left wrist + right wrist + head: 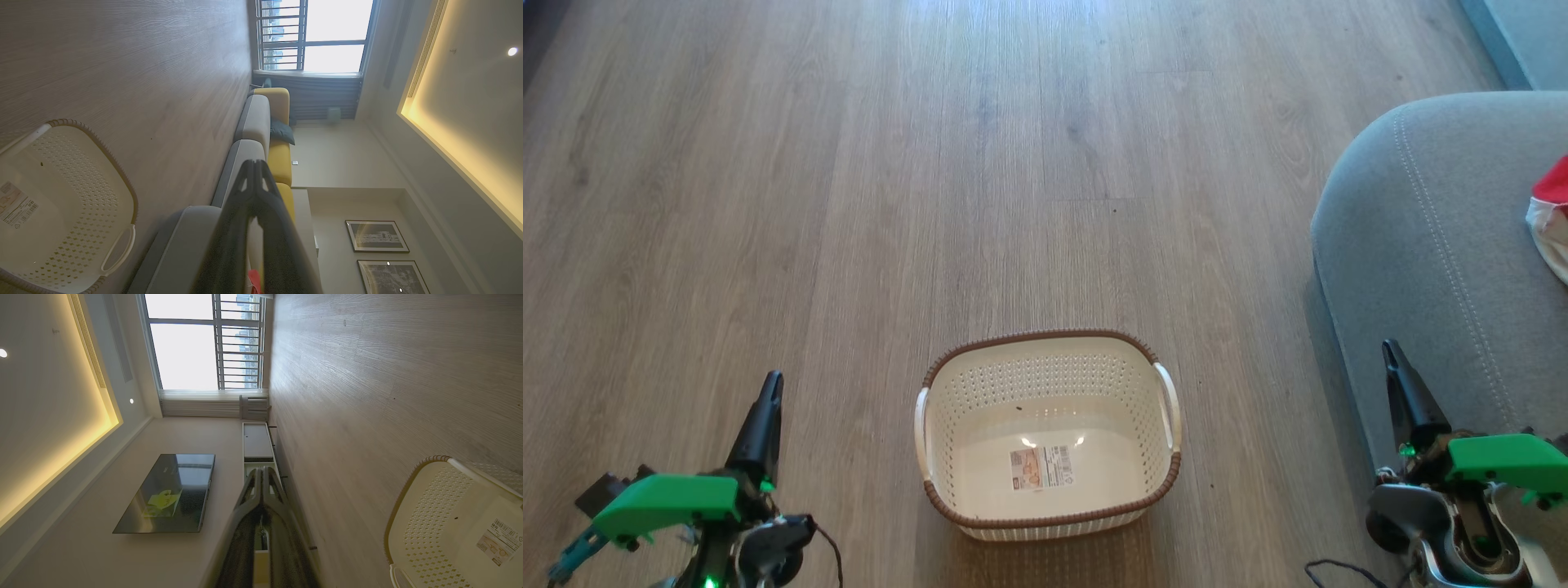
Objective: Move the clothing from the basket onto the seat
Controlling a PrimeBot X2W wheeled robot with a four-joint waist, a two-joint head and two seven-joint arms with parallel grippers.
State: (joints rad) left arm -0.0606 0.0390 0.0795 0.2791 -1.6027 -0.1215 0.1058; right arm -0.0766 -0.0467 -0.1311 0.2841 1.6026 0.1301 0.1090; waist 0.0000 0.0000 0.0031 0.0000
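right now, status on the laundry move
Left tool shut, right tool shut, both empty. Laundry basket empty bar its label. Red clothing on the grey sofa. No obstruction.

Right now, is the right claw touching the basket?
Apart. The head view shows it: the right claw hangs near the sofa, and a wide strip of bare floor lies between it and the basket.

I count one basket [1045,333] with two handles [1169,398] and one label [1041,467], one seat [1421,245], and one bundle of clothing [1553,214], pieces uncountable. Two tools: left tool [773,379], right tool [1389,349]. Two framed pictures [376,236], one television [169,494]
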